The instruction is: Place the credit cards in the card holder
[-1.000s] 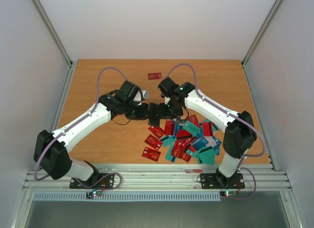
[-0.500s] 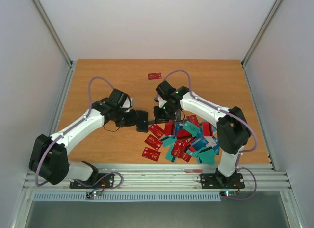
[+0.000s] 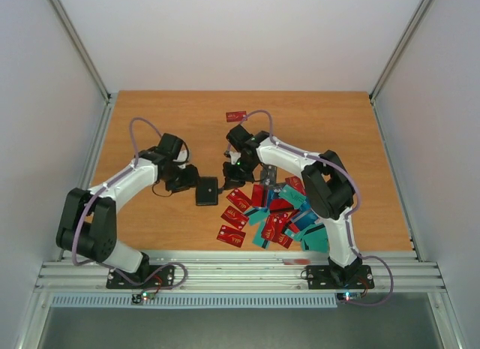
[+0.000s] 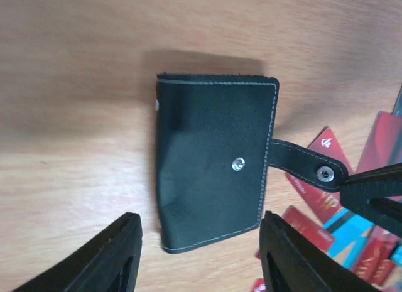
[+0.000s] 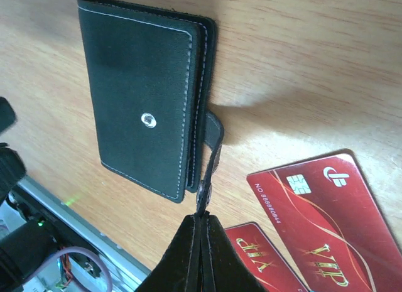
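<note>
With my right pincer (image 5: 200,220) pinched tight on the strap (image 5: 212,147), I'd lift slowly while my left pincer (image 4: 200,228), open, stays clear of the card holder (image 4: 213,160)

A black card holder (image 4: 213,173) edged with pale stitching (image 4: 217,83) and set with a silver snap (image 4: 238,164) is seen on a warm brown wood-grain table (image 4: 75,66), beside credit cards (image 3: 279,214) coloured mostly red and teal, the red ones marked with gold lettering and a white logo.
</note>
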### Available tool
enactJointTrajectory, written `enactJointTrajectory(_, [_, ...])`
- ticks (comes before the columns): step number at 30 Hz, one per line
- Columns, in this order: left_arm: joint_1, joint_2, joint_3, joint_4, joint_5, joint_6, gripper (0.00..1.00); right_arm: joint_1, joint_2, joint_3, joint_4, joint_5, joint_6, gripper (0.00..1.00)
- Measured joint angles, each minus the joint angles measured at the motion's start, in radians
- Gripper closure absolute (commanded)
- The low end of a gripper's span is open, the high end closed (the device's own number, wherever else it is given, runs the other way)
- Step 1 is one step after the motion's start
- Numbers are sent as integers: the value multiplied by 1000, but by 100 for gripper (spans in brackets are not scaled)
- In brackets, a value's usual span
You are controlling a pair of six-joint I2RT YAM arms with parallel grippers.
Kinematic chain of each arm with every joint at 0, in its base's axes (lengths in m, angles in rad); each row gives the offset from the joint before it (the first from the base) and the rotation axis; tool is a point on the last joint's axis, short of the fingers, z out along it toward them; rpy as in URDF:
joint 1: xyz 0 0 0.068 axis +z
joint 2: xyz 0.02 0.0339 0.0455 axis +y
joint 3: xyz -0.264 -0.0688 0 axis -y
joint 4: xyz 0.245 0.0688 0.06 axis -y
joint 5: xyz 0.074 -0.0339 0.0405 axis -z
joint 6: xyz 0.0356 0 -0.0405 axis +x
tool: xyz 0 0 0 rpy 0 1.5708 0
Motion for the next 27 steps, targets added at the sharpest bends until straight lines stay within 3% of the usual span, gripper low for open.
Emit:
enactJointTrajectory(6, [-9,-47,59,-82,-130,36,38,-2,13,14,0,-16,0,99])
enactJointTrajectory(17, [-270,-83,19,-57,-206,106,29,-57,20,-58,38,-91,3,99])
enactJointTrajectory(27, [-387,53,58,-32,-369,207,27,-98,56,-130,89,-198,3,99])
